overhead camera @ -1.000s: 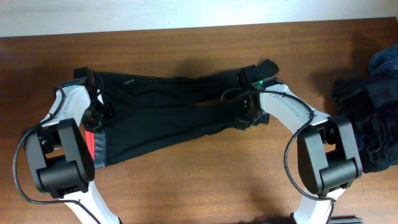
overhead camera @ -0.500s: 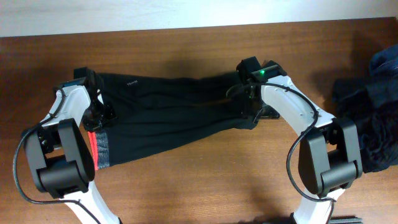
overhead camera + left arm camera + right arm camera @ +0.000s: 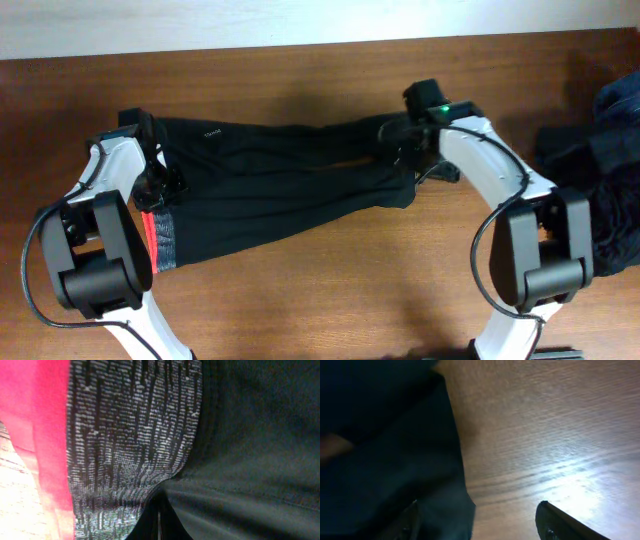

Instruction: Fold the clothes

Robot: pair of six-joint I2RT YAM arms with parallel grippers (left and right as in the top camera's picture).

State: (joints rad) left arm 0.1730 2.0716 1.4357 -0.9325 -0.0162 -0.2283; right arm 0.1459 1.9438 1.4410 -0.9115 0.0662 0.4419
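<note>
**Overhead.** The pants lie lengthwise across the tabletop, waist at the left and leg ends at the right. They are well apart from the heap of denim at the right edge. The left end effector sits on the waist end. The right end effector sits over the leg ends.

**Left wrist.** The grey waistband and red inner edge fill the view. The fabric draws into a pinch at bottom centre, so the jaws are together and clamped on the pants. Use this grip as the anchor.

**Right wrist.** The fingers stand apart with bare wood between them, and the black hem reaches only the far finger — nothing is held. Before closing, shift toward the fabric so that both leg layers lie between the fingers. Then lift low and carry the hem toward the waist, edges aligned.
</note>
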